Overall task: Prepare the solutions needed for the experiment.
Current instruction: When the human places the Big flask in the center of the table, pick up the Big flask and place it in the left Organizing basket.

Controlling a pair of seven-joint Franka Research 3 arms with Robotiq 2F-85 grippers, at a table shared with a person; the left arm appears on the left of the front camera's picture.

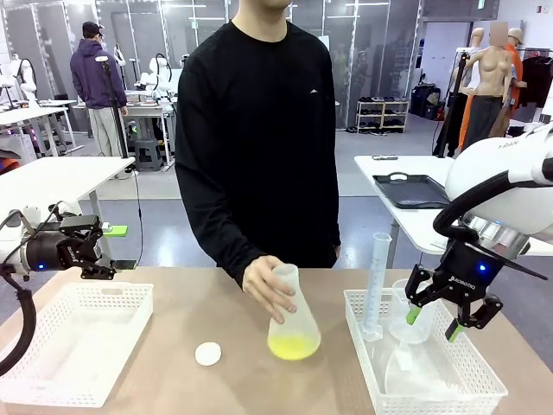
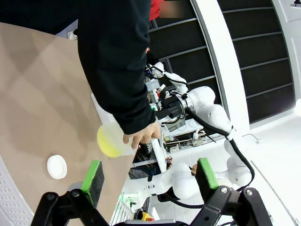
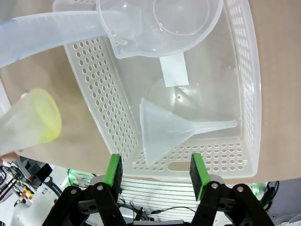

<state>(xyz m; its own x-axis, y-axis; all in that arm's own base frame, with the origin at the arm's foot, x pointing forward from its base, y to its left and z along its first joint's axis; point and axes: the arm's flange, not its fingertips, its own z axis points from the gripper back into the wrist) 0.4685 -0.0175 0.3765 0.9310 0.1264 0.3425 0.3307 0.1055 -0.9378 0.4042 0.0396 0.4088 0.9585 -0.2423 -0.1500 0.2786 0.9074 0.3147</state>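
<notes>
Across the worktop (image 1: 233, 385) in the front view, the person's hand (image 1: 266, 285) grips the neck of a frosted flask (image 1: 294, 316) that leans a little. The solutions (image 1: 294, 347) sit as a shallow yellow-green layer at its bottom, lower centre of the frame. A white cap (image 1: 208, 353) lies just left of it. My left jaws hang spread at the left edge, near the far rim of the left basket (image 1: 86, 288). My right jaws hover spread over the right basket (image 1: 356, 300), close to the beaker (image 1: 404, 311) and the upright cylinder (image 1: 378, 277).

From the left wrist, my left jaws stand wide apart with nothing between them. Beyond them, mid-frame, the hand tips the flask and the liquid pools to one side. The cap rests at lower left.

From the right wrist, my right jaws are also parted and hold nothing. A clear funnel (image 3: 174, 129) lies on its side in the basket just beyond them, the beaker fills the top of the frame, and the flask's yellow shows at the left edge.

I judge the risk to be on the right. The funnel's thin sloped wall may skid away if I pinch the flare. A careless descent could catch the basket wall or topple the cylinder. Swinging towards the flask while the hand holds it tilted could jolt it and spill the liquid.
</notes>
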